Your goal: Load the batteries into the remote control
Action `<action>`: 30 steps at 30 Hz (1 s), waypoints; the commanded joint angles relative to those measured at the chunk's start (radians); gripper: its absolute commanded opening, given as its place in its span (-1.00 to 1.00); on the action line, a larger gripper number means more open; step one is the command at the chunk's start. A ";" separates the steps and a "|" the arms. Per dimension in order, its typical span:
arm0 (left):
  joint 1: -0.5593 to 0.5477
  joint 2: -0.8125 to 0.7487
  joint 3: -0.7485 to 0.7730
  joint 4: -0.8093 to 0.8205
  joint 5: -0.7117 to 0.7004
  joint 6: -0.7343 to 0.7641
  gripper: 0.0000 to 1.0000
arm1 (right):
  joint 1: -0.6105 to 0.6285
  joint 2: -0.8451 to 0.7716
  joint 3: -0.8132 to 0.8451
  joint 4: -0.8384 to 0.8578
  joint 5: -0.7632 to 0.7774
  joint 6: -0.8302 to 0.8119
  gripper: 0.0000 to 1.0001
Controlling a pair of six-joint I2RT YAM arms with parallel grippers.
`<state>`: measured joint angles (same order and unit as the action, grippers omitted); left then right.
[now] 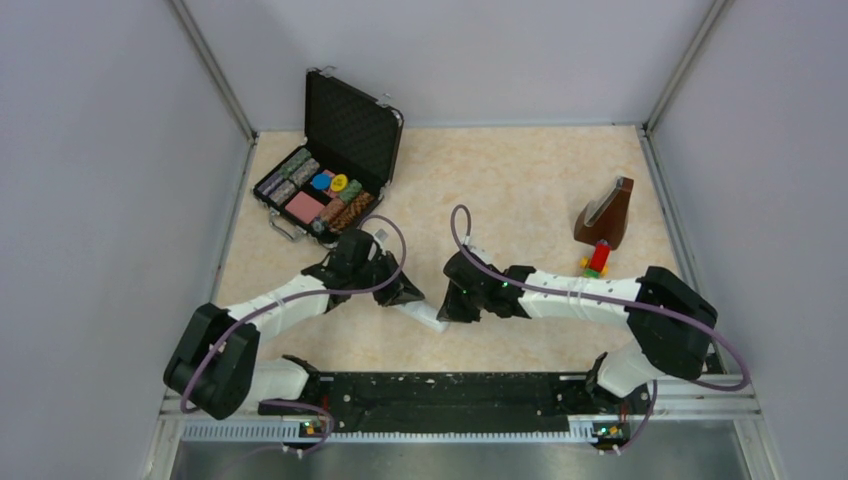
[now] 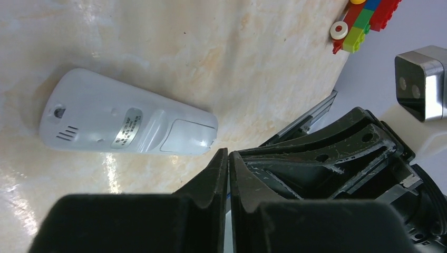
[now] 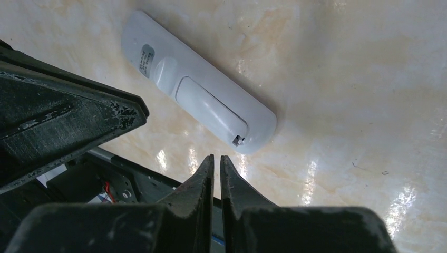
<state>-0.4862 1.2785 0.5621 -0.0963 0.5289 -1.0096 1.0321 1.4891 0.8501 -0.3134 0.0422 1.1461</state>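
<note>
Pale grey walls (image 1: pixel 100 200) enclose three sides of a bench (image 1: pixel 520 180) topped with glossy cream marbling, which mirrors the overhead lights in the wrist views. A black mounting rail (image 1: pixel 450 390) along the near edge carries both arms. The left arm (image 1: pixel 280 300) and the right arm (image 1: pixel 590 295), white-shelled with black joints and looped purple cables, reach inward and meet low over the near centre of the bench.

At the far left an open black case (image 1: pixel 350 125) stands with its lid upright, its tray filled with rows of chips. At the far right a brown wedge-shaped object (image 1: pixel 607 215) stands upright. Just in front of it is a multicoloured toy block train (image 1: pixel 597 258), well apart from the arm tips.

The remote control (image 1: pixel 425 315) lies flat on the bench between the two arm tips, back side up, and is partly hidden from above by the arms. The wrist views show it unobstructed: a silver label, small vent slits at one end, and a compartment cover seated in place at the other, with a small latch tab (image 3: pixel 238 140) at that end.

The left pincer (image 2: pixel 227 153) is clenched, fingers pressed together on nothing. Its tips are just beside the cover end of the remote; contact cannot be judged. The right pincer (image 3: pixel 216 157) is likewise clenched and empty, its tips near the same end but apart from the casing.
</note>
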 commanded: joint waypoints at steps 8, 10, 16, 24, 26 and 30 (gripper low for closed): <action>-0.053 0.063 -0.004 0.088 -0.038 -0.011 -0.82 | 0.006 0.036 0.002 0.048 0.015 0.017 -0.85; -0.056 0.068 -0.002 0.087 -0.042 -0.008 -0.82 | 0.006 0.038 0.004 0.042 0.020 0.016 -0.84; -0.068 0.083 0.008 0.082 -0.056 0.000 -0.82 | 0.006 0.044 -0.005 0.032 0.018 0.017 -0.73; -0.084 0.106 0.016 0.081 -0.064 0.002 -0.82 | 0.006 0.054 -0.007 0.029 0.024 0.024 -0.71; -0.085 0.104 0.019 0.076 -0.068 0.005 -0.82 | 0.006 0.058 -0.010 0.042 0.024 0.027 -0.70; -0.088 0.112 0.020 0.073 -0.068 0.009 -0.82 | 0.005 0.060 -0.022 0.064 0.031 0.034 -0.70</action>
<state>-0.5667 1.3838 0.5610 -0.0521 0.4732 -1.0187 1.0321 1.5387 0.8375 -0.2871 0.0521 1.1645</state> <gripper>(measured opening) 0.090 0.148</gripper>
